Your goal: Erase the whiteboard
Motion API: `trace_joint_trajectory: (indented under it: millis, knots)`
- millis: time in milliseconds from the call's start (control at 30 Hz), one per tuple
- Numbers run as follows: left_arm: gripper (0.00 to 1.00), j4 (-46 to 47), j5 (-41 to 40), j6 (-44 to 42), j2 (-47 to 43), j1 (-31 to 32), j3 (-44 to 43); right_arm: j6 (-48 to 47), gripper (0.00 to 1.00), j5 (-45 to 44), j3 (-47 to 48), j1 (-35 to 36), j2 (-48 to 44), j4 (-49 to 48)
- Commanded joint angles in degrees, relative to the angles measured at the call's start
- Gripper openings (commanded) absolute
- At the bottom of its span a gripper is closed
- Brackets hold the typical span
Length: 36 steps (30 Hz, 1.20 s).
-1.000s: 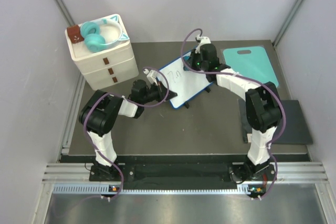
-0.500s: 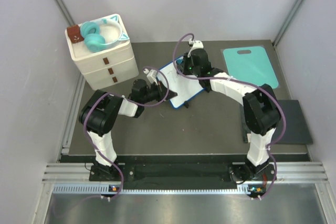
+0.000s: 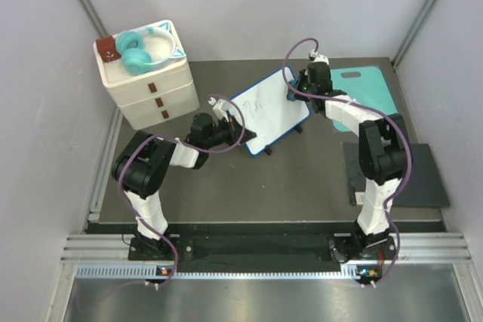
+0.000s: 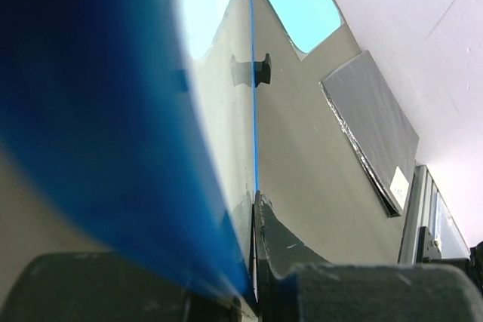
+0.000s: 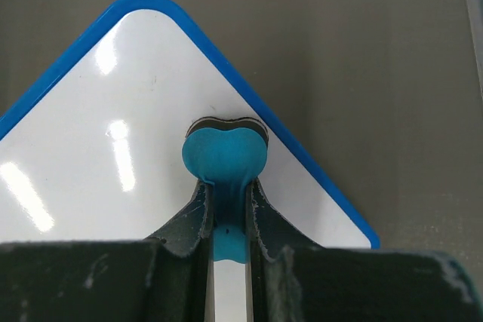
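The whiteboard has a blue rim and stands tilted at mid-table, with black scribbles on its left part. My left gripper is shut on its lower left corner; in the left wrist view the jaws clamp the thin board edge. My right gripper is at the board's right corner. It is shut on a blue heart-shaped eraser, which is pressed to the white surface just inside the blue rim.
A white drawer unit with teal headphones on top stands at the back left. A teal mat lies at the back right, and a dark pad lies at the right. The board's black foot rests on the table.
My right gripper swept with the eraser to the board's upper middle, then back across to its right corner. The left gripper and the board have stayed put.
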State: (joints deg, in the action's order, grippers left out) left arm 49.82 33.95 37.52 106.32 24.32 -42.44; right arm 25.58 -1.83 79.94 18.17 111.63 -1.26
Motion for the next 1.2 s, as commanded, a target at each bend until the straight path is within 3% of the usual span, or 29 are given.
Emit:
trace_joint_trajectory:
  millis: [0, 267, 567, 867, 1167]
  knots:
    - [0.0, -8.5, 8.1, -16.4, -0.5, 3.5, 1.5, -2.4, 0.0, -0.4, -0.8, 0.7, 5.8, 6.5]
    - [0.0, -9.1, 8.0, -16.6, -0.1, 3.5, 1.1, -6.2, 0.0, 3.3, -3.6, 4.4, 2.6, 4.2]
    - [0.0, -8.0, 7.8, -16.0, -0.2, 3.5, 2.4, -6.9, 0.0, 0.9, -9.1, 15.5, -3.1, 2.3]
    - [0.0, -8.4, 7.6, -16.5, -0.3, 3.5, 2.7, -6.8, 0.0, -1.0, -6.1, 27.2, -0.3, -0.3]
    - [0.0, -9.9, 6.9, -17.9, -1.8, 3.5, 3.3, -4.6, 0.0, -0.7, 0.3, 30.3, 3.1, 0.4]
